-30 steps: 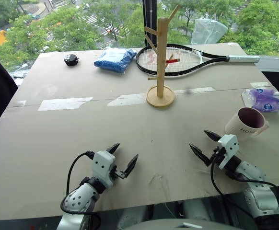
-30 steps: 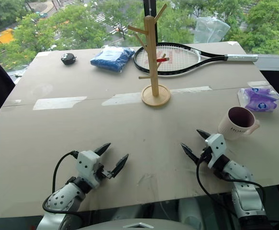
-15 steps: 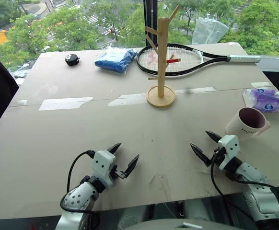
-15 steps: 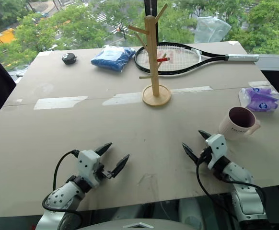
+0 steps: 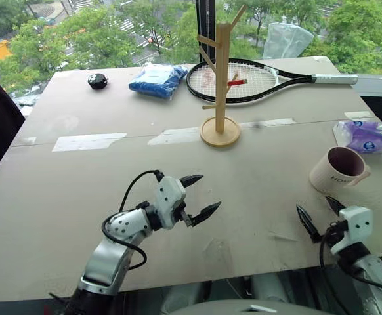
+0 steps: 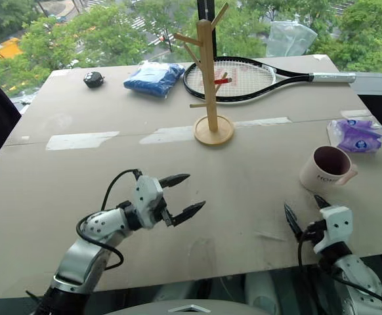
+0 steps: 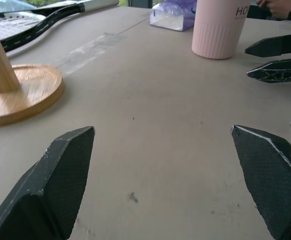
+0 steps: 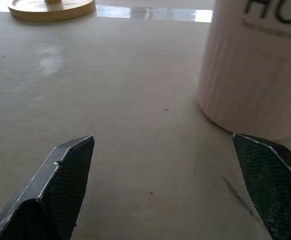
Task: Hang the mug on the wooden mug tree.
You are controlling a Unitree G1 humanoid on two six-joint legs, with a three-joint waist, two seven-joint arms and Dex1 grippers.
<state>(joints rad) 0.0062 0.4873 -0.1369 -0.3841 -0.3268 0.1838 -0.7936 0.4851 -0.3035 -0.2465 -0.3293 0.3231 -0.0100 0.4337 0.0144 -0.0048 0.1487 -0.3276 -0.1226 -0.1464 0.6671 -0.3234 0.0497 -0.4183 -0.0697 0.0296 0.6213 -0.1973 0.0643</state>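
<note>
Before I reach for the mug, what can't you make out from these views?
- The mug lettering: cut off by the top edge in the right wrist view, too small in the eye views.
- The small black object at the far left: too small to identify.
- The wooden mug tree pegs: out of frame in the left wrist view.

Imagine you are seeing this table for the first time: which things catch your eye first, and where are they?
The wooden mug tree stands upright mid-table toward the far side, its pegs bare, with a tennis racket lying behind it. The mug stands upright near the table's right edge, just beyond the open right gripper. The left gripper, also open, hovers over the near middle.
</note>
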